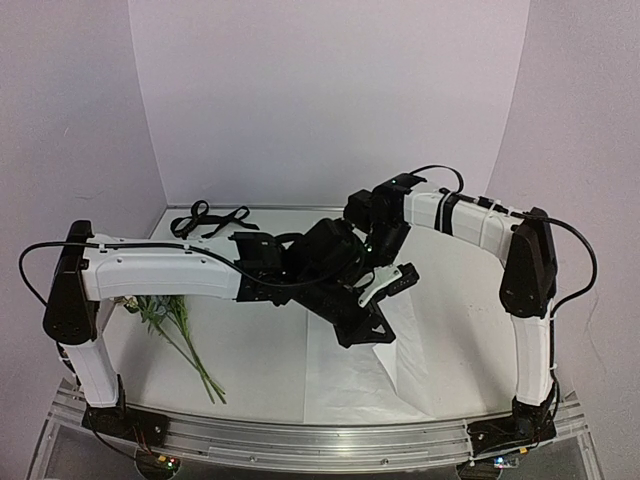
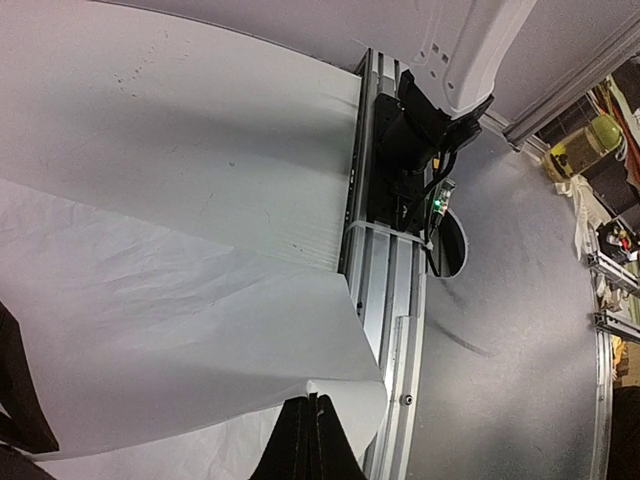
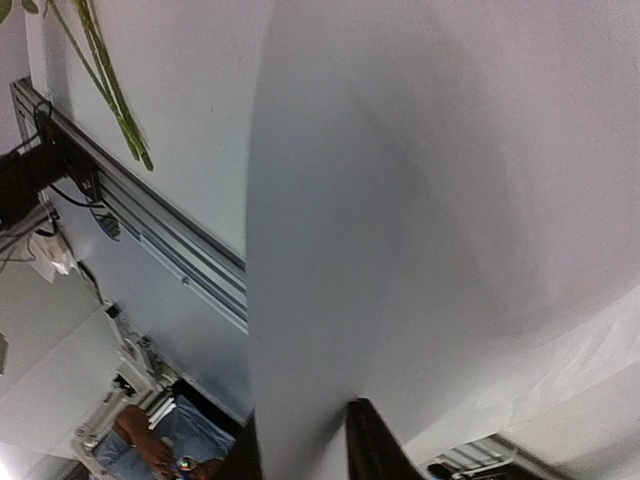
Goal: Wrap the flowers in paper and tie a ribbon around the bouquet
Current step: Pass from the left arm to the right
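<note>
Top view: the paper lies on the tabletop, centre to right. It is a large, thin white sheet, and its right portion is raised in a fold. The left arm and right arm meet above it. The flowers lie flat at the left, well apart from the paper. Thin green stems and leaves are visible, but the blooms are hidden beneath the left arm. The ribbon, narrow and black, lies in loose loops at the back left.

Left wrist view: the left gripper has its fingers pressed fully together. The lifted, curling edge of the paper meets the fingertips and appears pinched between them. The sheet is lightly creased and overhangs the aluminium rail.

Right wrist view: the right gripper has its fingers part-way apart, with a raised ridge of paper standing in the gap. Whether the pads touch the ridge cannot be told. The stem ends show at the upper left.
</note>
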Tool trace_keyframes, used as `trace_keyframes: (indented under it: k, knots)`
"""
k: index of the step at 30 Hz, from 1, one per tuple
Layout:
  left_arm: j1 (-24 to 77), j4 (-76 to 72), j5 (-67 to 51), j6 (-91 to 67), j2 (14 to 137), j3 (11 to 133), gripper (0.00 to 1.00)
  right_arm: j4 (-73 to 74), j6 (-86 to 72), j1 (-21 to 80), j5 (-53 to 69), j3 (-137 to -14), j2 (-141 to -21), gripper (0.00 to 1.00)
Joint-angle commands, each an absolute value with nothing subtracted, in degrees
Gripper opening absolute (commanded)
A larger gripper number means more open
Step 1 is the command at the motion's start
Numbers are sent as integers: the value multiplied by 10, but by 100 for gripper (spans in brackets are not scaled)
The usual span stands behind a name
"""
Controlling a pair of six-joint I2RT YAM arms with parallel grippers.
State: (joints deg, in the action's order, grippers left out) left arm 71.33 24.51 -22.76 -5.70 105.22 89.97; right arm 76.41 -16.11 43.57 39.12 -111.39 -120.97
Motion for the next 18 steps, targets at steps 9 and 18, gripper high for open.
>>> trace_keyframes:
  k: [9, 18]
  knots:
    - [704, 123, -129, -149, 915, 774, 65, 801, -185, 439, 354, -1130, -1157, 0]
    - [598, -36, -89, -309, 752, 570, 79, 725, -234, 435, 334, -1085, -1093, 0]
